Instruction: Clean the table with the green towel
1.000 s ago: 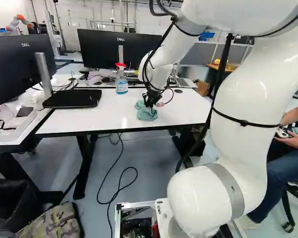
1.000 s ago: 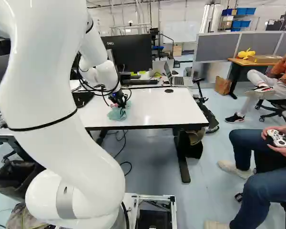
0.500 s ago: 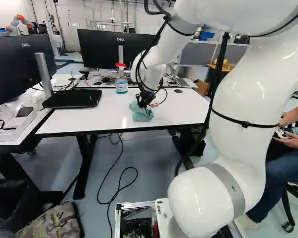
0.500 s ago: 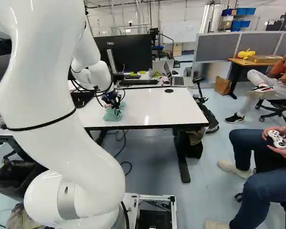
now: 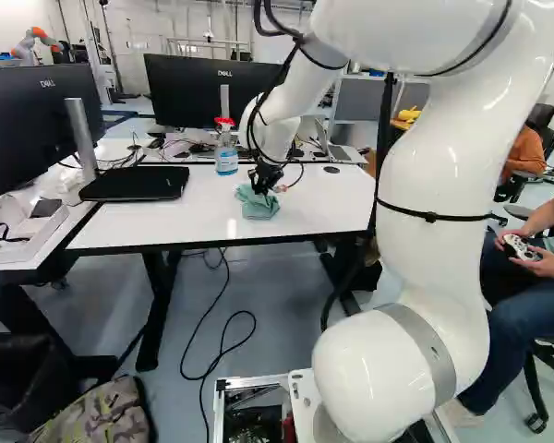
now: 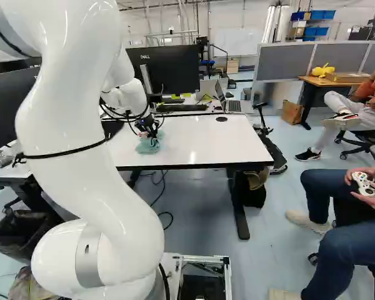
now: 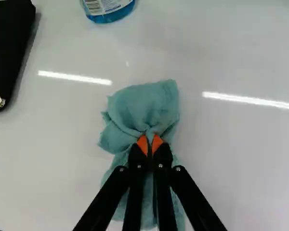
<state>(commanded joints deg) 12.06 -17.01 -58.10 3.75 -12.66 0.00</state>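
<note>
My gripper [image 5: 263, 183] is low over the white table [image 5: 332, 208], left of the arm's lower part in the left base view. The green towel [image 5: 258, 207] lies bunched on the tabletop under it. In the wrist view the gripper [image 7: 150, 143] is shut on a fold of the towel [image 7: 144, 108], its orange pads pinching the cloth. The towel spreads ahead of the fingers and beneath them. The fingers hide part of it.
A spray bottle [image 5: 226, 152] with a red top stands behind the towel. Left of it lies a black case [image 5: 134, 183]. Monitors [image 5: 198, 92], a keyboard and a laptop [image 6: 230, 103] are beyond. Another robot [image 5: 35, 41] stands far back. A seated person holds a controller [image 6: 365, 184].
The arm has shifted leftward over the table in both base views, and the gripped towel has been dragged along with it. The base has stayed put.
</note>
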